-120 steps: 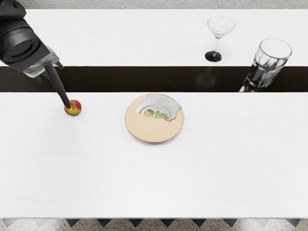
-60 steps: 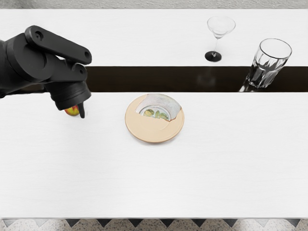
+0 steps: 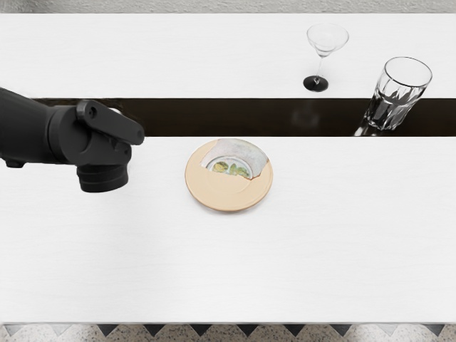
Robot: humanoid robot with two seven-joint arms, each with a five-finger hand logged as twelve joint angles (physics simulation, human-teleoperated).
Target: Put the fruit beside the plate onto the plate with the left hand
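While left hand (image 3: 101, 155) hides fruit (axis unreadable), plate (image 3: 214, 196) nearby, apart.

Fruit hidden behind left hand (image 3: 103, 153)

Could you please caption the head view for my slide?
Left hand poised left of the tan plate, no fruit in sight; cocktail glass and tumbler at the back right.

white tables (image 3: 299, 256), dark gap (image 3: 271, 117) between — speckled floor (image 3: 214, 333)
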